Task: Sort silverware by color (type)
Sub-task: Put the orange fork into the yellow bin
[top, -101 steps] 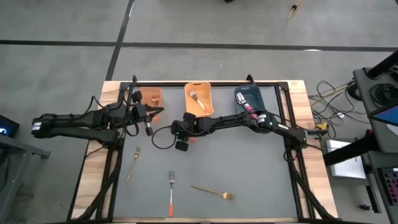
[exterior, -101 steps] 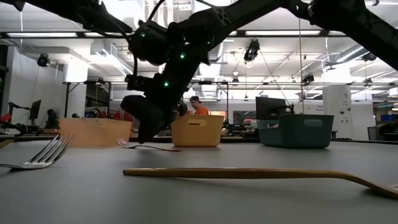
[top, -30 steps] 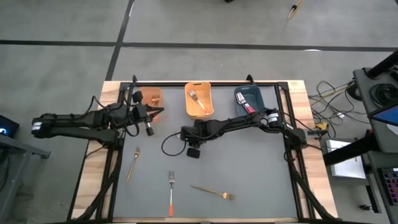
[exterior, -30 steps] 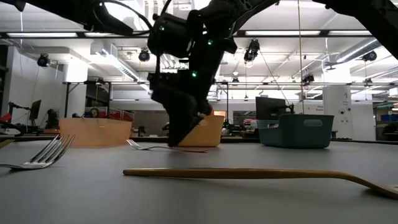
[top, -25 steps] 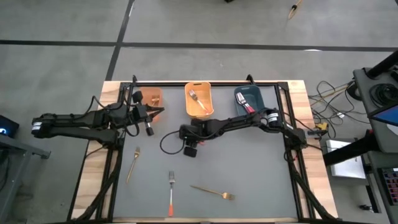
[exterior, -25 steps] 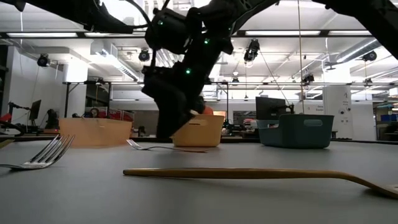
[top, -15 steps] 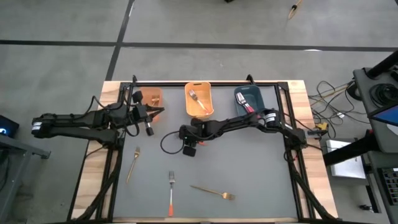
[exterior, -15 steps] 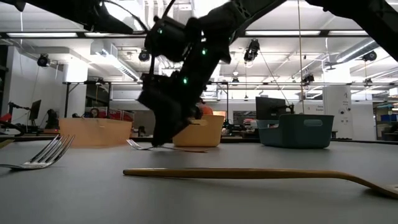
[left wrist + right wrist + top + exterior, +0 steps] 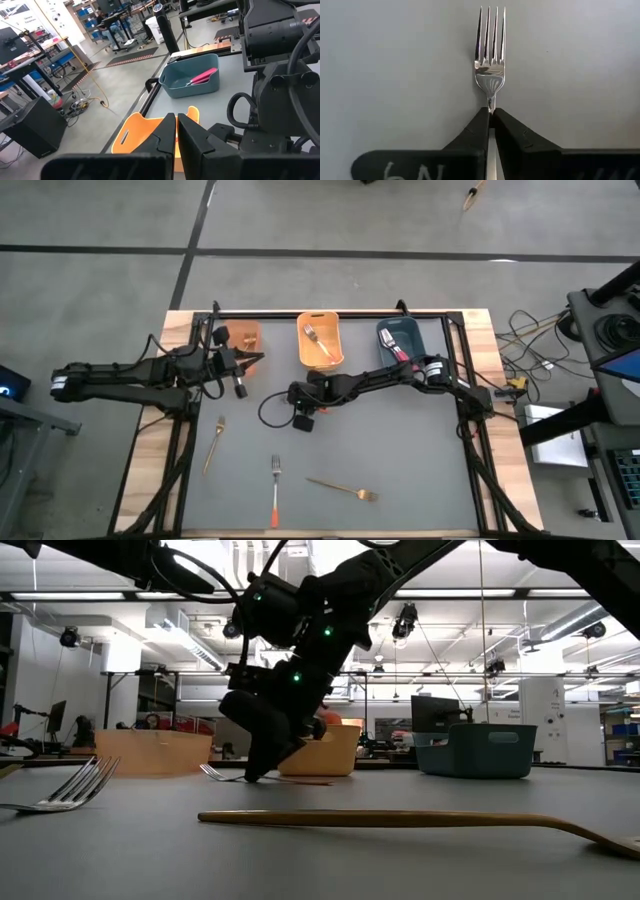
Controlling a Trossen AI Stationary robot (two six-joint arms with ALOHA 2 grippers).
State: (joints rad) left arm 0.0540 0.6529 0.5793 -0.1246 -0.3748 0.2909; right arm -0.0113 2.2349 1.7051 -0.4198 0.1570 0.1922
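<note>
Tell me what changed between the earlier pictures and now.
The right claw moved from beside the orange bin a little out over the mat, came down and closed on the neck of a silver-tined fork lying there. The left claw stayed shut by the tan bin; the three other forks on the mat did not move.

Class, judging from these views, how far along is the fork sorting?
Done: forks lie in the orange bin and the blue bin. In hand: the right pincer is shut on a fork on the mat. Left: three loose forks near the front.
</note>
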